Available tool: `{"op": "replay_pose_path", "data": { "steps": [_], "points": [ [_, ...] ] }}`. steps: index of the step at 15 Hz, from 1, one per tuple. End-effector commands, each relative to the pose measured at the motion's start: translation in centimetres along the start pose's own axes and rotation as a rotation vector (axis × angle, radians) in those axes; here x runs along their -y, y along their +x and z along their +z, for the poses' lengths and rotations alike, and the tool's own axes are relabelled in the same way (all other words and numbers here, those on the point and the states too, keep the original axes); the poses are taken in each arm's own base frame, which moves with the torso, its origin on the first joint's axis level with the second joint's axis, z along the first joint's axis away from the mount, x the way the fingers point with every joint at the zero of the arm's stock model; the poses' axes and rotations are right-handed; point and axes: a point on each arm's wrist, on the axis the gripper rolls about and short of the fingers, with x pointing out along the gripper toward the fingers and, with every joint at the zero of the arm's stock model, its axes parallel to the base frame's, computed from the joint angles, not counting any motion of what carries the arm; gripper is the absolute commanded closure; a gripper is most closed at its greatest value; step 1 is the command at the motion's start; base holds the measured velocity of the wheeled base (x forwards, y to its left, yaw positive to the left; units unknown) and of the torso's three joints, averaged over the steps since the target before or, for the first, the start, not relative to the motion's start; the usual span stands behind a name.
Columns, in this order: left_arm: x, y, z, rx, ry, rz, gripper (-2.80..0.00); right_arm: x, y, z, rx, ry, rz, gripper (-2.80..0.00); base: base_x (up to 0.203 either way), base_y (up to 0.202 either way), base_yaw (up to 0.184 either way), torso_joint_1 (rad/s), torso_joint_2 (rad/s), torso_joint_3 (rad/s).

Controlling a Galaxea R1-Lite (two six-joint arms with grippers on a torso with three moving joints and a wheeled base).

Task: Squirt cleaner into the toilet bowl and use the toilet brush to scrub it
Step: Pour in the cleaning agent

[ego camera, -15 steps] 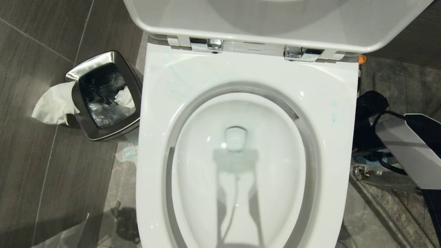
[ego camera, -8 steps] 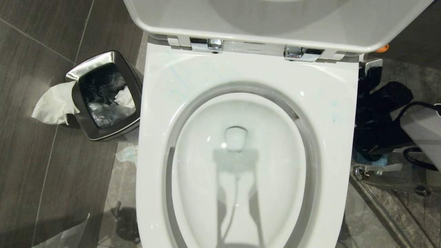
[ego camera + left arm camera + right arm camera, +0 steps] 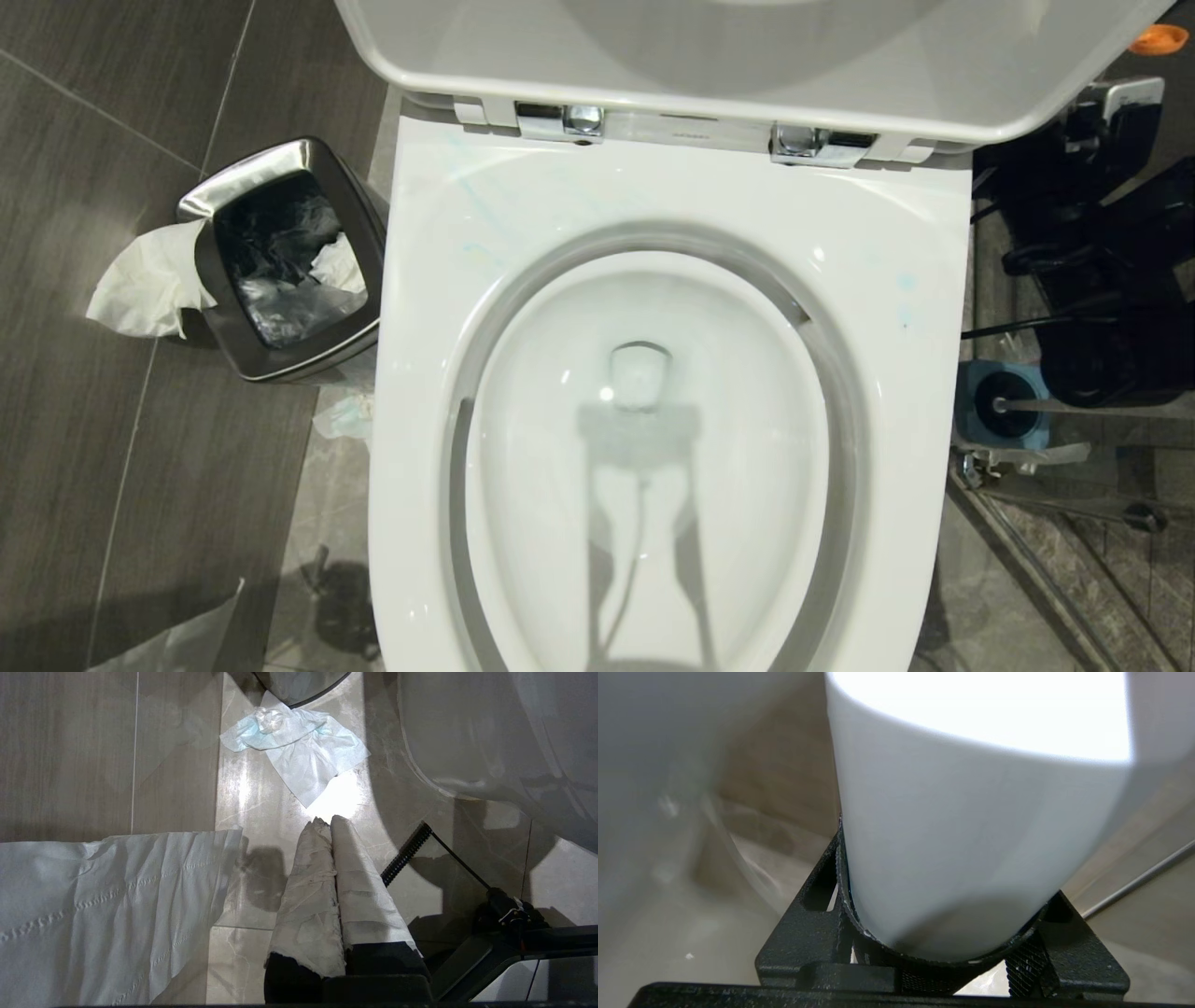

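The toilet bowl [image 3: 644, 439] stands open, lid up, with water at its bottom. Faint streaks of blue cleaner [image 3: 481, 201] mark the rim's far left. To the bowl's right, the toilet brush [image 3: 1001, 405] stands in its blue holder on the floor, and its thin handle leans right. My right gripper [image 3: 1106, 107] is at the far right beside the lid, shut on a white bottle [image 3: 971, 826] whose orange cap [image 3: 1158, 39] shows. My left gripper [image 3: 327, 823] is shut and holds nothing, low over the floor beside the toilet base.
A square steel waste bin [image 3: 280, 257] with paper hanging out stands left of the toilet. Tissue [image 3: 299, 746] and a paper sheet [image 3: 103, 905] lie on the floor. Black cables [image 3: 1055, 322] and a metal rail [image 3: 1055, 509] are on the right.
My right arm has carried the bottle up and away along the toilet's right side. The orange cap is now near the lid's far corner, and the brush holder has come into sight.
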Motion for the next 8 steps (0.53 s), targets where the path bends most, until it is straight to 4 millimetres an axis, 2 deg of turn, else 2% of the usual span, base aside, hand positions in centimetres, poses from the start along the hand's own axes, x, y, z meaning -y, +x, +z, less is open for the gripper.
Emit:
{"op": "replay_pose_path", "data": {
  "steps": [1,8],
  "points": [
    [0.0,0.0,-0.1,-0.003,0.000,0.000,0.00,0.6,-0.3,5.0,0.062,-0.010,-0.011,0.00,0.000,0.000,0.000,0.000,0.00,0.000],
    [0.0,0.0,-0.1,-0.003,0.000,0.000,0.00,1.5,-5.0,16.5,-0.020,0.000,-0.037,0.00,0.000,0.000,0.000,0.000,0.00,0.000]
  ]
}}
